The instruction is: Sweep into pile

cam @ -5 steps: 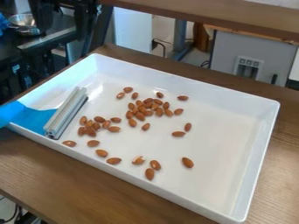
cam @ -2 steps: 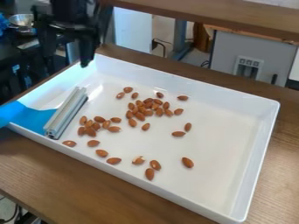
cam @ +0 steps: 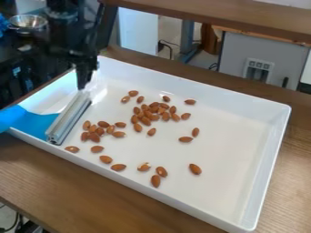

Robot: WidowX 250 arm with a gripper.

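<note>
The black gripper (cam: 84,81) hangs at the upper left, over the tray's back left corner, near the far end of the metal bar (cam: 69,117). That bar lies aslant along the left side of the white tray (cam: 274,157), with blue sheet (cam: 35,123) attached or tucked at its left. Brown almonds are scattered in the tray: a dense cluster (cam: 154,110) near the middle back, a smaller group (cam: 97,131) just right of the bar, and several loose ones, such as an almond (cam: 195,169) toward the front right.
The tray's raised walls surround the almonds and bar. It stands on a brown wooden table (cam: 79,182). Behind are a metal bowl (cam: 28,22) at the upper left, another wooden surface (cam: 243,18) and a grey cabinet (cam: 234,54).
The arm has come in from the upper left and its gripper has moved down toward the bar's far end. Bar, blue sheet and almonds have stayed put.
</note>
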